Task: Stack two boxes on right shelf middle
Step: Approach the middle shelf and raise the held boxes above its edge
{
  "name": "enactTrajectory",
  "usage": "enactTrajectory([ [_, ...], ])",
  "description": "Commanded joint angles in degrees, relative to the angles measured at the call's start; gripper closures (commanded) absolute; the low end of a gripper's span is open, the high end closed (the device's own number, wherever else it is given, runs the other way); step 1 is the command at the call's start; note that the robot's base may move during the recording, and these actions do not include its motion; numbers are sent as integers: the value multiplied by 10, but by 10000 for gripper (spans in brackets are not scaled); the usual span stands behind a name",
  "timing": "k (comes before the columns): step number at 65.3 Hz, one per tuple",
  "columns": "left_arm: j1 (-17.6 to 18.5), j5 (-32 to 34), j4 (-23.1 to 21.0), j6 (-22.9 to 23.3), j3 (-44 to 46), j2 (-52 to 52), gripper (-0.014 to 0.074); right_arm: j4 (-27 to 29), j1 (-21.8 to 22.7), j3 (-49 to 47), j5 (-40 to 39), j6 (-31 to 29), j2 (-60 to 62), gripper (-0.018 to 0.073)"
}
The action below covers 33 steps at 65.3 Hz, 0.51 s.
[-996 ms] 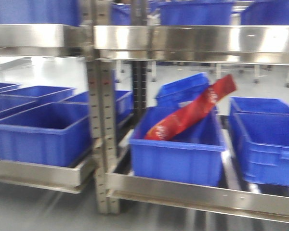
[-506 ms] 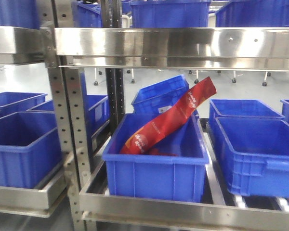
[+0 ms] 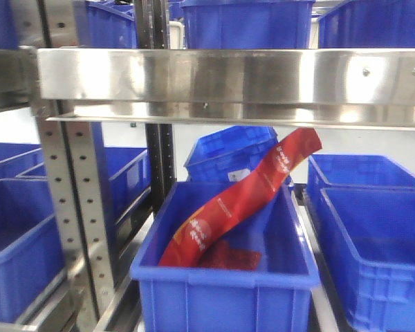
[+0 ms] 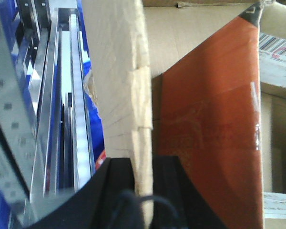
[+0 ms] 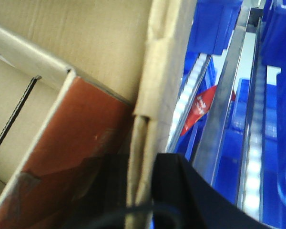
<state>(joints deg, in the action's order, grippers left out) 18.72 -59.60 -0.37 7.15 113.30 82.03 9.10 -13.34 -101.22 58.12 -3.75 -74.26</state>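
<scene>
A brown cardboard box fills both wrist views and does not show in the front view. My left gripper (image 4: pixel 143 183) is shut on the box's upright side wall (image 4: pixel 119 71), one black finger on each face. My right gripper (image 5: pixel 142 191) is shut the same way on a cardboard wall (image 5: pixel 164 62), whose edge is frayed. An orange-brown panel (image 4: pixel 205 133) lies inside the box, also seen as an orange-brown panel (image 5: pixel 71 138). The right shelf's stainless-steel level, with its broad shiny lip (image 3: pixel 228 76), crosses the front view ahead.
Below the lip stand blue plastic bins. The nearest blue bin (image 3: pixel 228 277) holds a long red packet (image 3: pixel 242 200) that sticks up over its rim. More bins (image 3: pixel 373 235) sit right, left and above. A perforated grey upright (image 3: pixel 72 207) stands at the left.
The rack has slid left in the front view and grown larger. The steel lip now sits lower in the frame, and the bin with the red packet is closer.
</scene>
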Motion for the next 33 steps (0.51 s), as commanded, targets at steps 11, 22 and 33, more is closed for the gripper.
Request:
enactTrajectory([
  [11, -1, 41, 13, -5, 7, -11, 708, -18, 5, -6, -18, -7, 7, 712],
  [22, -1, 41, 13, -5, 7, -11, 708, -18, 5, -6, -18, -7, 7, 712],
  [33, -1, 41, 13, -5, 7, -11, 708, -18, 5, -6, -18, -7, 7, 712],
])
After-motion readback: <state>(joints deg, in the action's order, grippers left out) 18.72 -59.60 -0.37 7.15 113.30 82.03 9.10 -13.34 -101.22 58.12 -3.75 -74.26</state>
